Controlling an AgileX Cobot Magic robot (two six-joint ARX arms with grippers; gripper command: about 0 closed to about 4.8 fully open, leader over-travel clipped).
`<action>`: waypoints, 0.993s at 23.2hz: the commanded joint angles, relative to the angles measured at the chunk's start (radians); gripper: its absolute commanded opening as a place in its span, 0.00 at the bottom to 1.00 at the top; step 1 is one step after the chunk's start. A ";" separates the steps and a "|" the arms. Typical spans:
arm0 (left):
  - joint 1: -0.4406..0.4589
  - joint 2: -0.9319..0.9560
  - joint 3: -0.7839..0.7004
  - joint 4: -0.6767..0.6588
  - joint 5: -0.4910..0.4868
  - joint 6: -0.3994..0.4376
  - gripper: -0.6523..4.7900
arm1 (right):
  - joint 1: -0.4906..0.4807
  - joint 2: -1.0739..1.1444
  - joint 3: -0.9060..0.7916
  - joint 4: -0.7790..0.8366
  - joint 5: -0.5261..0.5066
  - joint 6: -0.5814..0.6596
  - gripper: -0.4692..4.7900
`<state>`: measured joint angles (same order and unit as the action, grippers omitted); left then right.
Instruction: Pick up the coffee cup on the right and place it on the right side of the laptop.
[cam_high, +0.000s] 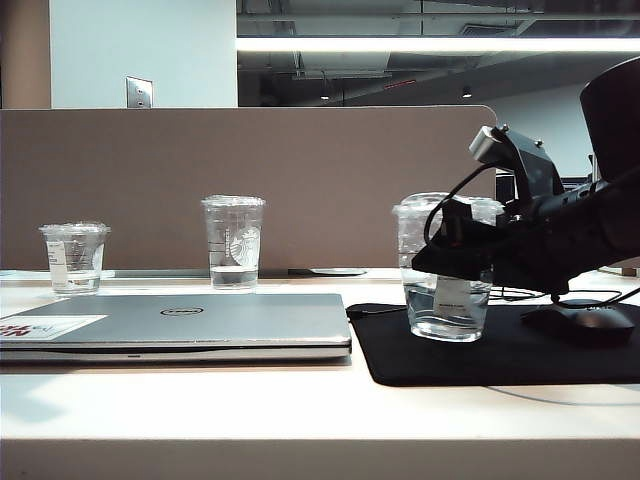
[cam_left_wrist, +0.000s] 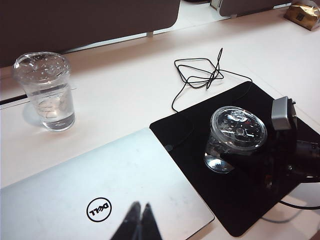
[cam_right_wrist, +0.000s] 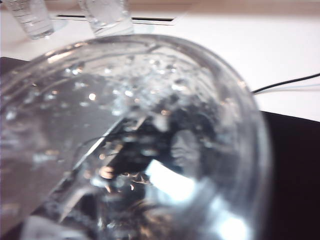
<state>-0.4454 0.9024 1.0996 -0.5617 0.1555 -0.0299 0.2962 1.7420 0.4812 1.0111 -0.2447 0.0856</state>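
Now I have the right gripper around the coffee cup, right of centre on the black mat beside the laptop; jaw spread unclear. I should withdraw level, without tipping it. Left gripper hovers closed over the laptop.

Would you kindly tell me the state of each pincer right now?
Left pincer: closed, empty, above the laptop.
Right pincer: at the coffee cup; open or gripping cannot be told.

Bright overhead strip light; right wrist view blurred, glare on coffee cup
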 joint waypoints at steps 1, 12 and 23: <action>0.002 -0.002 0.006 0.009 0.002 0.004 0.11 | 0.002 -0.019 0.002 0.007 -0.028 0.000 1.00; 0.002 -0.002 0.006 0.009 0.002 0.004 0.11 | 0.000 -0.194 -0.104 -0.079 -0.019 0.000 1.00; 0.002 -0.002 0.006 0.010 0.002 0.004 0.11 | -0.001 -0.587 -0.171 -0.404 -0.011 -0.008 0.08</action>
<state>-0.4454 0.9024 1.0996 -0.5613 0.1555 -0.0299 0.2951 1.1919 0.3065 0.6498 -0.2619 0.0864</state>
